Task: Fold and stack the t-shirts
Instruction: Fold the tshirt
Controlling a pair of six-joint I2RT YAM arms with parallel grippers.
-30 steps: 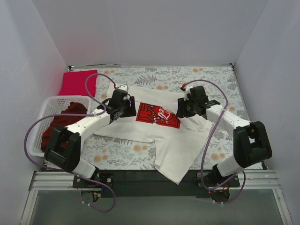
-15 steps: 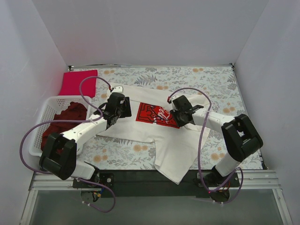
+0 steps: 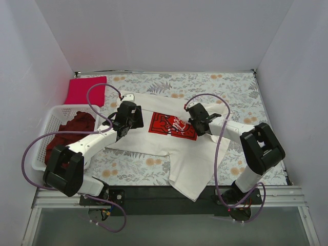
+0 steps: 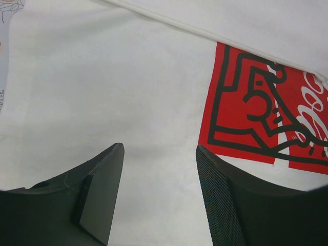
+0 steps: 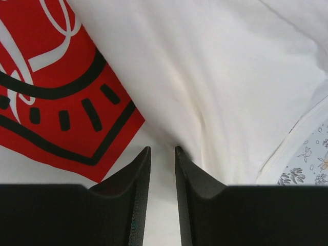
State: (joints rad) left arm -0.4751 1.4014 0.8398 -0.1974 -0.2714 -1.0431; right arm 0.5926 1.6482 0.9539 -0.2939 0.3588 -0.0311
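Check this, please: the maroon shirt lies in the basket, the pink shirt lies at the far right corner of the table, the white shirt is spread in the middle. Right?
Not quite. The top external view shows the pink shirt at the far left corner of the table. The maroon shirt is in the basket and the white shirt is spread in the middle.

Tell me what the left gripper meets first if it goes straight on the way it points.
The cream-white t-shirt, plain cloth beside its red print. The open left gripper seems close above it; depth is unclear.
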